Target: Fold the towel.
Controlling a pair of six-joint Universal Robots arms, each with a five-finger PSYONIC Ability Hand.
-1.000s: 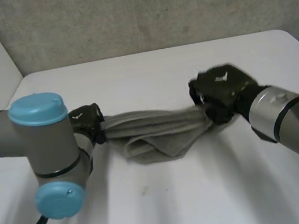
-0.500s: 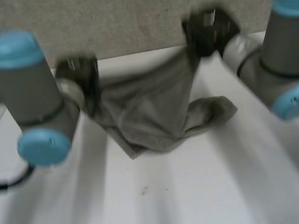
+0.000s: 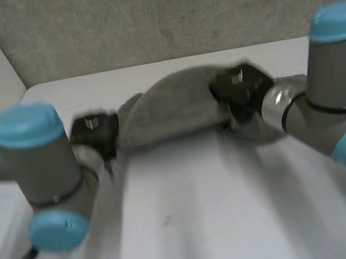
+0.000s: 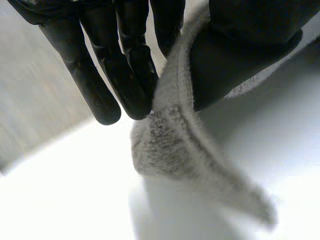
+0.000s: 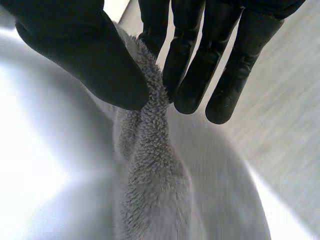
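The left hand [image 4: 125, 65] pinches one end of the grey towel [image 4: 170, 145] between its thumb and fingers. The right hand [image 5: 85, 50] pinches the other end the same way. The towel billows out in a wide sheet from one hand to the other, over the white bench [image 3: 210, 229].

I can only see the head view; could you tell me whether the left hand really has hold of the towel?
Observer: Yes, the left hand pinches the towel between its thumb and straight fingers.
Operator: Thank you. And the right one?
Observer: The right hand pinches it the same way, thumb against fingers.
Operator: Is any cloth loose past the left pinch?
Observer: Yes, a short bunched end sticks out beyond the left fingertips.
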